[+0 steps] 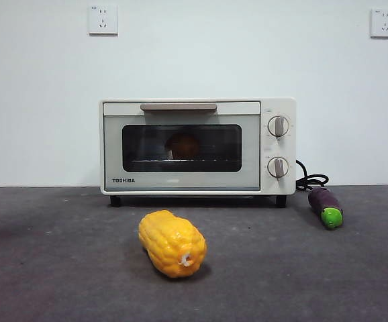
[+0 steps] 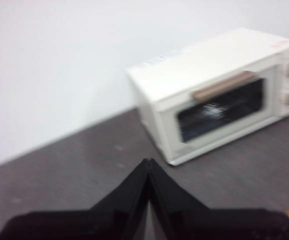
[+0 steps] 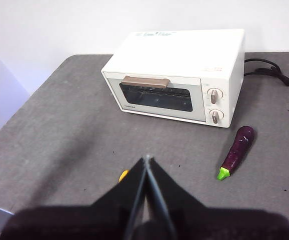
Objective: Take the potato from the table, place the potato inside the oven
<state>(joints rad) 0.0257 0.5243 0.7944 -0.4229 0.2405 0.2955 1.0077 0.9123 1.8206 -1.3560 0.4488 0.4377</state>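
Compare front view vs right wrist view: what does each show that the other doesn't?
Front only: the potato visible through the closed oven door, two wall sockets, and the whole corn.
Right wrist only: the right end effector, jaws shut and empty, above the table, plus the oven's top and the table's left edge.
Both: oven, eggplant, power cord, table; the corn is just a yellow sliver in the wrist view.
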